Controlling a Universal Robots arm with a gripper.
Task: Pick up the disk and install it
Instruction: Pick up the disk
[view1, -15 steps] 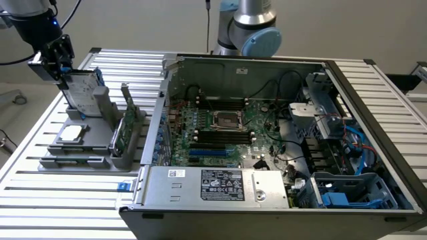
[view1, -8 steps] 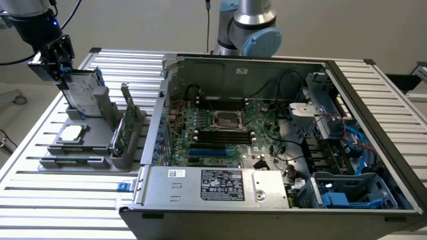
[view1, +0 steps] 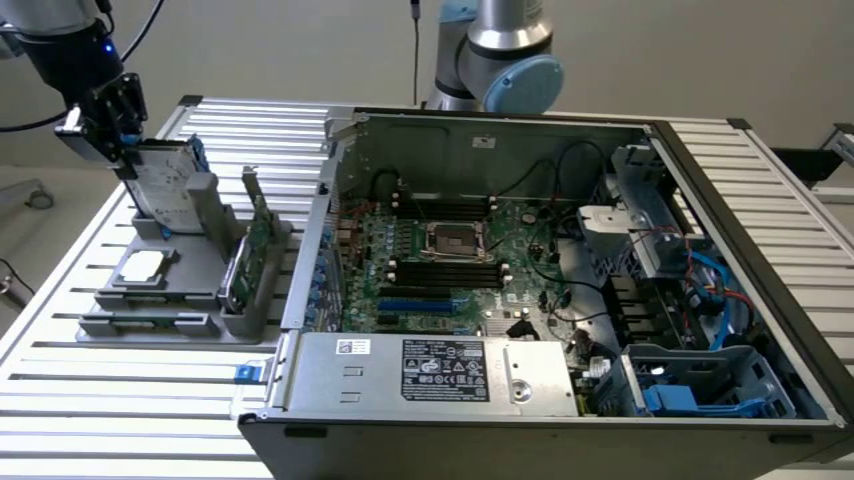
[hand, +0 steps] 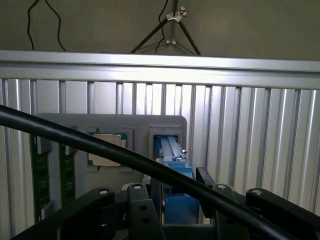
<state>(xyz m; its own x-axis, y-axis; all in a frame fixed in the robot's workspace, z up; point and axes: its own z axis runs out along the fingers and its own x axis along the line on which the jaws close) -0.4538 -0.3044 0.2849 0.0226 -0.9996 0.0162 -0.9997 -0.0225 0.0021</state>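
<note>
The disk (view1: 171, 190) stands on edge in the back slot of the grey holder (view1: 187, 290) at the exterior view's left, its white label and blue rails showing. My gripper (view1: 130, 160) reaches down over its top edge. In the wrist view the disk's blue rail (hand: 172, 160) runs between the two black fingers (hand: 206, 179), and my gripper (hand: 175, 195) straddles it, partly closed. The disk still rests in its slot.
The holder also carries a small square silver chip (view1: 144, 266) and an upright green card (view1: 254, 250). The open computer case (view1: 534, 250) lies to the exterior view's right, with a blue drive bay (view1: 707, 385) at its near right corner. A black cable (hand: 100, 145) crosses the wrist view.
</note>
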